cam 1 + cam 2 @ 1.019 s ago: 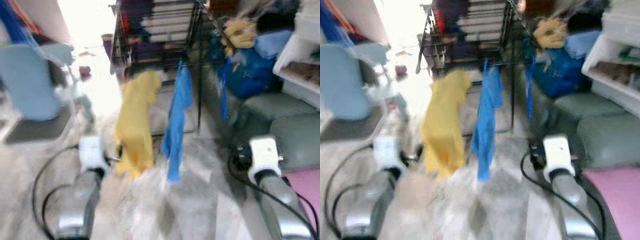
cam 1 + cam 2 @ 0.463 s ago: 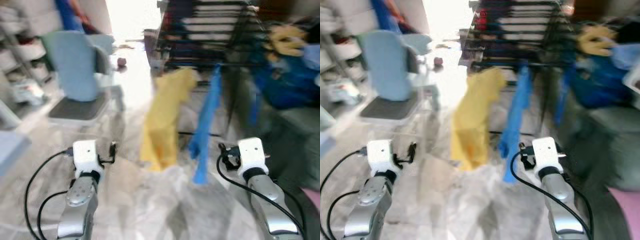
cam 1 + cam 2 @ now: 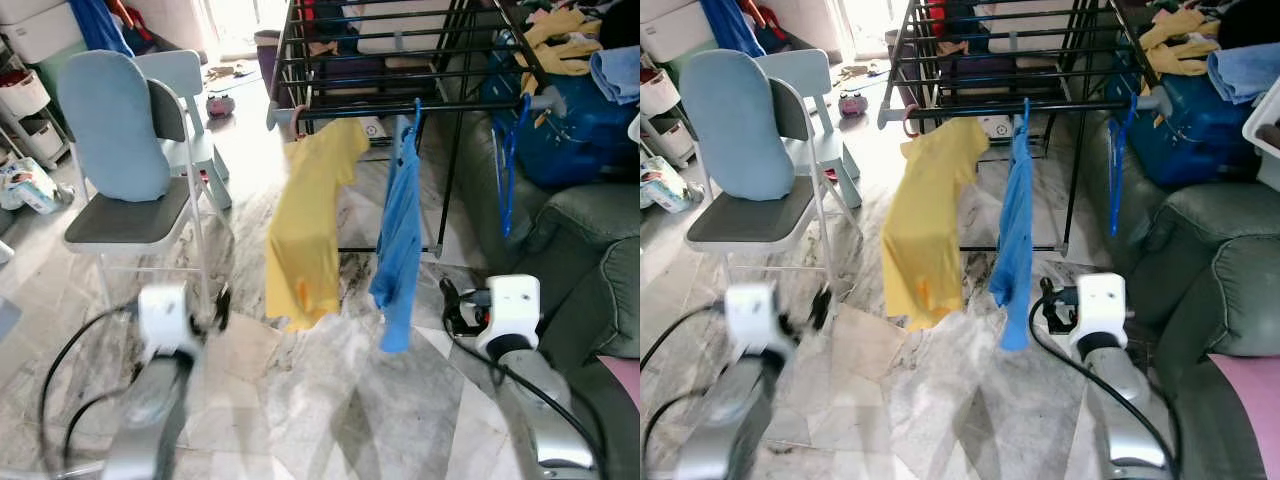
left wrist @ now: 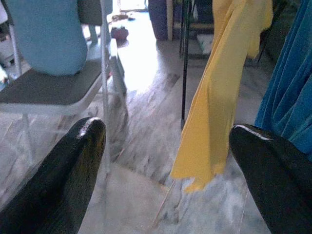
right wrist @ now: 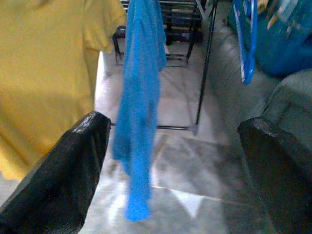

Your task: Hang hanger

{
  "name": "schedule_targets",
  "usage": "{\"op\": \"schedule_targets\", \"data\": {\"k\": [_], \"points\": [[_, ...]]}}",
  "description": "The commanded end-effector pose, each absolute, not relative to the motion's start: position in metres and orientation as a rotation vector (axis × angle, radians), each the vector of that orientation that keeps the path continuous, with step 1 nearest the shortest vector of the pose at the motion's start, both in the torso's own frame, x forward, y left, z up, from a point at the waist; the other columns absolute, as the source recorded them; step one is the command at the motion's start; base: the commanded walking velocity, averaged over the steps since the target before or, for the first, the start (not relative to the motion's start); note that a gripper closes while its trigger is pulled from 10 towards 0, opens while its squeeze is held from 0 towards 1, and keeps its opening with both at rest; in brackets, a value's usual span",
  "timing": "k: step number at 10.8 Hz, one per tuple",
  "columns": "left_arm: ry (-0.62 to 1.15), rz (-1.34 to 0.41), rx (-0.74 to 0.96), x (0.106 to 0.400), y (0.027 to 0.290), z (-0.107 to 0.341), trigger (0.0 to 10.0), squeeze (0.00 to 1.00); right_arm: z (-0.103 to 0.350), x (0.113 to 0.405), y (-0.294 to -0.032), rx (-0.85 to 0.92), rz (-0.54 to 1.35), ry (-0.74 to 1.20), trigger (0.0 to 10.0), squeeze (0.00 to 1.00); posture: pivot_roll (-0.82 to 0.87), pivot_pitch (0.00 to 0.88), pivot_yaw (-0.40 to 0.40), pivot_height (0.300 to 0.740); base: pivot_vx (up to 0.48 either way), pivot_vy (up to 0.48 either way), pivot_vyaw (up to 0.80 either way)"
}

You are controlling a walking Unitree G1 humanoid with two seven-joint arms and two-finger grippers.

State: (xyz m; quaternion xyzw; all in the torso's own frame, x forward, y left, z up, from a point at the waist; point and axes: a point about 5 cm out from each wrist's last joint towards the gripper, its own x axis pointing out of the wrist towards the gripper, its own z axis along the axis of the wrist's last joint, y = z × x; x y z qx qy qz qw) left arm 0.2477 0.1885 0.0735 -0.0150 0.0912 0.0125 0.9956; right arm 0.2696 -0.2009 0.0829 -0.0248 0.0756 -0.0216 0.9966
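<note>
Facing the drying rack (image 3: 400, 60) with yellow shirt (image 3: 305, 230) and blue shirt (image 3: 400, 230) hung, left hand (image 4: 165, 161) and right hand (image 5: 170, 165) spread wide, empty, no hanger grasped.

1. A drying rack (image 3: 400, 60) stands far ahead of me, at centre.
2. Two garments hang from its near rail: a shirt (image 3: 305, 235) on the left, a second garment (image 3: 400, 240) just right of it.
3. A hanger (image 3: 508, 160) hangs from the rail's right end.
4. A chair (image 3: 130, 190) stands to the left.
5. A sofa (image 3: 590, 250) lies right, with a bag (image 3: 570, 130) behind it.
</note>
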Motion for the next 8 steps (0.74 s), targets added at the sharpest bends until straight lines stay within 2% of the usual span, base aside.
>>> {"op": "schedule_targets", "data": {"k": [1,3,8], "points": [[0.168,0.034,-0.023,0.245,0.197,0.076,10.0,0.00,0.082,0.266,-0.198,-0.006,-0.046,0.161,10.0,0.00,-0.06,0.000,0.060,0.740,0.000,0.000,0.00],[0.190,0.023,-0.011,0.241,0.204,0.071,10.0,0.00,0.079,0.262,-0.193,-0.027,-0.006,0.160,10.0,0.00,-0.06,0.000,0.065,0.740,0.000,0.000,0.00],[0.207,0.028,-0.043,0.241,0.201,0.068,10.0,0.00,0.077,0.265,-0.203,-0.022,0.000,0.194,10.0,0.00,-0.06,0.000,0.060,0.740,0.000,0.000,0.00]]}}
